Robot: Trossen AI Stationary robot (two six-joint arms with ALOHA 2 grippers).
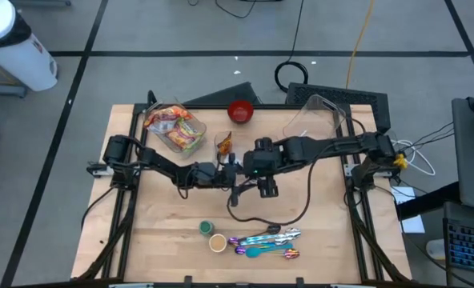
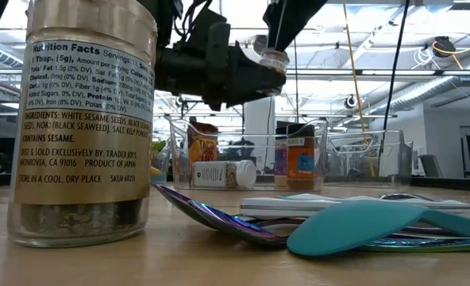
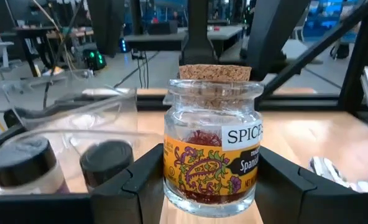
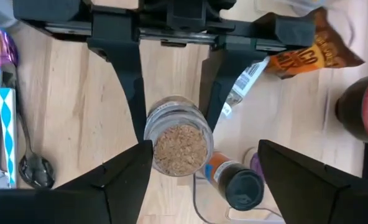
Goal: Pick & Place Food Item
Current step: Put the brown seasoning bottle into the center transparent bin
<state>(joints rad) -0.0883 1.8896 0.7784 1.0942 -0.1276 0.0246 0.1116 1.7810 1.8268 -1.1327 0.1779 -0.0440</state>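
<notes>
A small glass spice jar [image 3: 212, 155] with a cork stopper [image 4: 179, 148] and a yellow label hangs above the middle of the table. My left gripper [image 3: 212, 186] is shut on it; in the low view the jar [image 2: 273, 62] shows well above the tabletop. My right gripper [image 4: 202, 180] is open, slanting down from above. Its fingers stand to either side of the cork top and touch nothing. In the high view the two grippers meet at mid-table, the left gripper [image 1: 233, 171] beside the right gripper [image 1: 263, 186]. My left gripper pinches the jar's glass body [image 3: 171, 168] between its two fingers, on two opposite sides below the neck. The fingers [image 4: 129, 81] lie level and come from the table's left side. The jar stands upright in the hold, cork up, lifted clear of the table.
Behind the jar stands a black-capped orange bottle [image 4: 234, 180]. A clear bin of snack bags [image 1: 177, 128], a red bowl [image 1: 239, 112] and a clear container [image 1: 317, 116] stand at the back. Spoons [image 1: 265, 240] and two small jars [image 1: 213, 236] lie near the front edge.
</notes>
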